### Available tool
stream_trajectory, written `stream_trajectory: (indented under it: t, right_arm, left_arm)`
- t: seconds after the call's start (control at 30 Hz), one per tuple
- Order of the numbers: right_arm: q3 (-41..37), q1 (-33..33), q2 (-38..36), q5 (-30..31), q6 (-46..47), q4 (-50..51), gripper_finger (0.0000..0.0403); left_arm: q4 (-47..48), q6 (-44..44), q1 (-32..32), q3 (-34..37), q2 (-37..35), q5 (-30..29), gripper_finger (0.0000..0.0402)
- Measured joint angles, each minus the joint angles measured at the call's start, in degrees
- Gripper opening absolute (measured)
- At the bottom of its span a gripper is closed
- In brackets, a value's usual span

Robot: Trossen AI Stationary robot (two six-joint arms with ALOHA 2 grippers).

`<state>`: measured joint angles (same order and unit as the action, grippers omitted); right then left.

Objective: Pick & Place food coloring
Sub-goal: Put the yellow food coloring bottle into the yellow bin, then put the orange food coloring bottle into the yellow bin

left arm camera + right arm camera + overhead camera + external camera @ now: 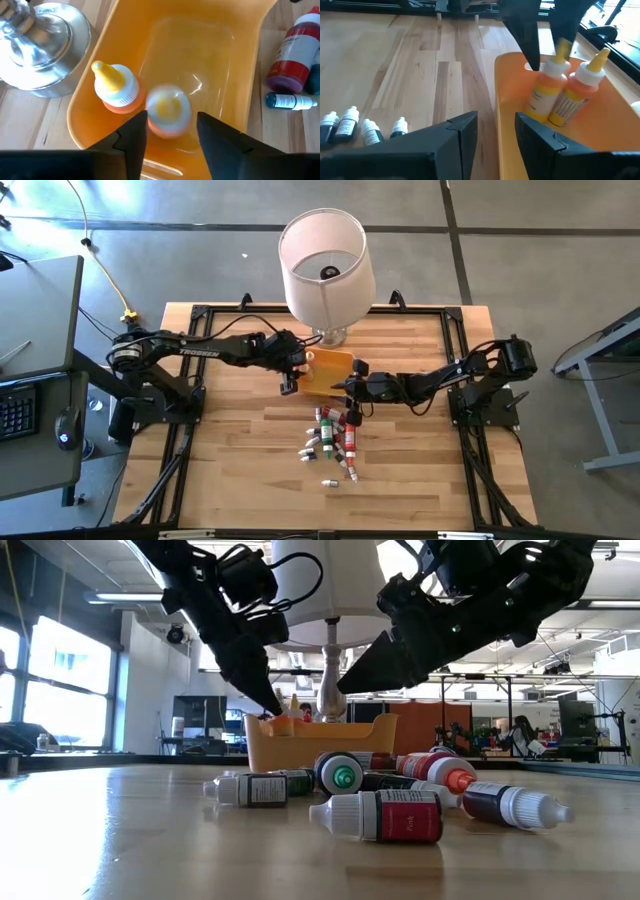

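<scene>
Glossy plastic tray (250, 60); wood table (240, 470)

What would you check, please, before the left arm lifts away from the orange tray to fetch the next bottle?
1. Left gripper open over the orange tray: ok, fingers spread.
2. Yellow bottle released: ok, it sits between the fingers, not pinched.
3. Second yellow bottle inside the tray: ok, beside the first.
4. Both bottles upright: ok in the right wrist view.
5. Right gripper clear of the tray: cannot tell; it hovers at the rim, empty.
6. Loose bottles remain on the table: ok.
</scene>
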<state>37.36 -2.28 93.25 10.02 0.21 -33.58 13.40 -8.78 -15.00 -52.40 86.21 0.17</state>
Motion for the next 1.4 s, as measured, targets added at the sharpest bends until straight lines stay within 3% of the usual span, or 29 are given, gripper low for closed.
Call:
stream_trajectory:
  t: [0.3, 0.43, 0.63, 0.73, 0.83, 1.17, 1.4]
  right_arm:
    - [0.00, -0.01, 0.00, 0.00, -0.13, -0.07, 0.0124]
    - [0.00, -0.01, 0.00, -0.60, -0.17, -0.07, 0.0124]
    - [0.00, -0.02, 0.00, -9.01, -1.79, -0.07, 0.0124]
    - [0.00, -0.04, 0.00, -13.16, -2.01, -0.07, 0.0124]
    - [0.00, -0.18, 0.00, -13.63, -2.12, -0.09, 0.0124]
    - [0.04, -2.45, -0.02, -8.97, -2.16, -0.40, 0.0124]
    - [0.04, -4.10, -0.02, -8.92, -1.72, -0.52, 0.0124]
  left_arm:
    - [0.36, 0.23, 0.02, -1.60, 0.00, -2.08, 0.0187]
    - [8.72, 2.20, 0.02, -6.44, -0.21, -1.93, 0.0187]
    - [23.64, 6.03, 2.07, -14.57, -0.26, 1.23, 0.0188]
    - [26.67, 6.29, 5.84, -16.37, -0.85, 1.89, 0.0188]
    - [26.73, 6.86, 10.51, -16.39, -2.30, 1.41, 0.0188]
    - [34.67, 22.07, 29.74, -15.01, -7.24, -13.47, 0.0188]
    - [24.21, 31.50, 43.70, -6.45, -7.43, -24.97, 0.0188]
